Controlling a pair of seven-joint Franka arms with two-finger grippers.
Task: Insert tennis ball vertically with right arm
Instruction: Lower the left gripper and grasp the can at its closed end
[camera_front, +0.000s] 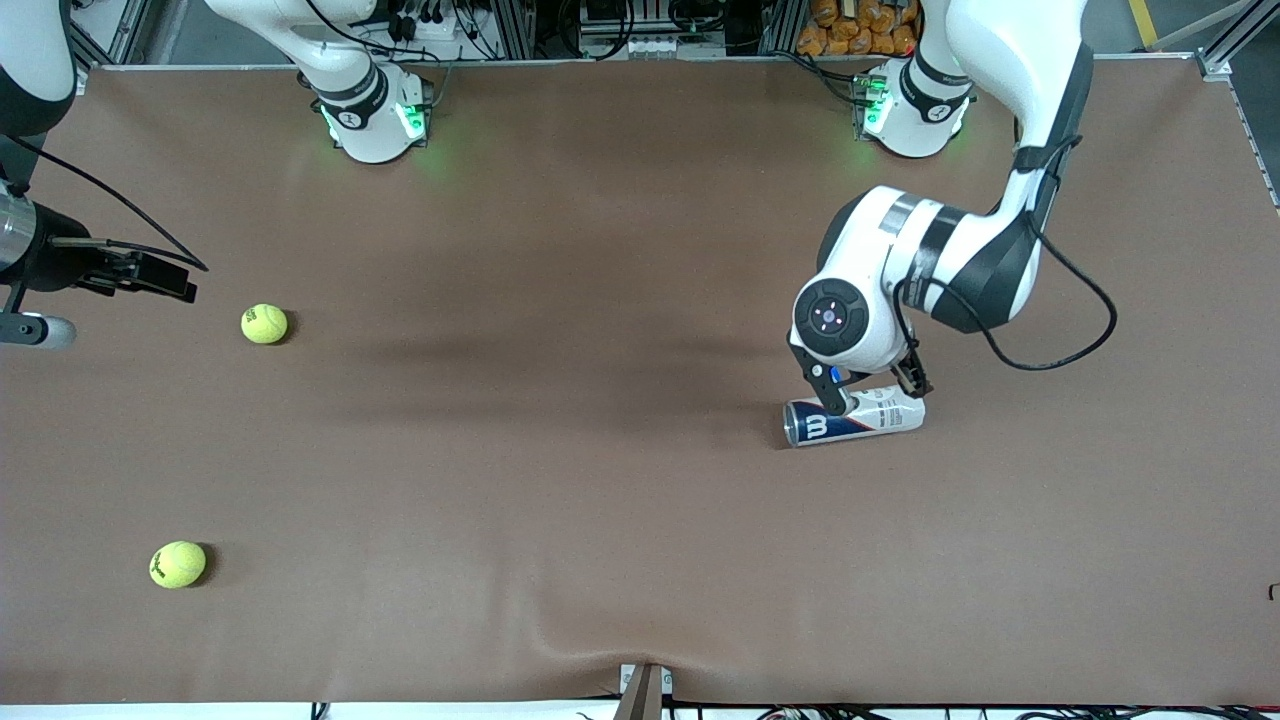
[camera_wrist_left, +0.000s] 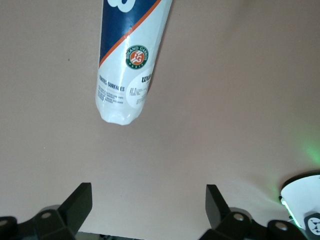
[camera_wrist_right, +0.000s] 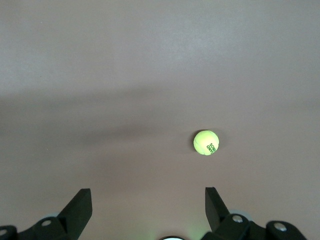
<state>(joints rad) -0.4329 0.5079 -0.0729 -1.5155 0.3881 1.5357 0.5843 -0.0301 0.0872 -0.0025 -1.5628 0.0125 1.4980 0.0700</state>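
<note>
Two yellow-green tennis balls lie on the brown table toward the right arm's end: one (camera_front: 264, 323) farther from the front camera, one (camera_front: 178, 564) nearer to it. My right gripper (camera_front: 165, 275) is open and empty, up in the air beside the farther ball. That ball also shows in the right wrist view (camera_wrist_right: 206, 143), ahead of the open gripper (camera_wrist_right: 147, 202). A blue-and-white tennis ball can (camera_front: 855, 418) lies on its side toward the left arm's end. My left gripper (camera_front: 873, 393) hangs open up in the air near it. In the left wrist view the can (camera_wrist_left: 130, 60) lies ahead of the open, empty gripper (camera_wrist_left: 147, 202).
The left arm's black cable (camera_front: 1060, 330) loops out beside the can. A small metal bracket (camera_front: 645, 690) sits at the table's near edge. The two arm bases (camera_front: 375, 115) (camera_front: 910, 110) stand along the table's top edge in the front view.
</note>
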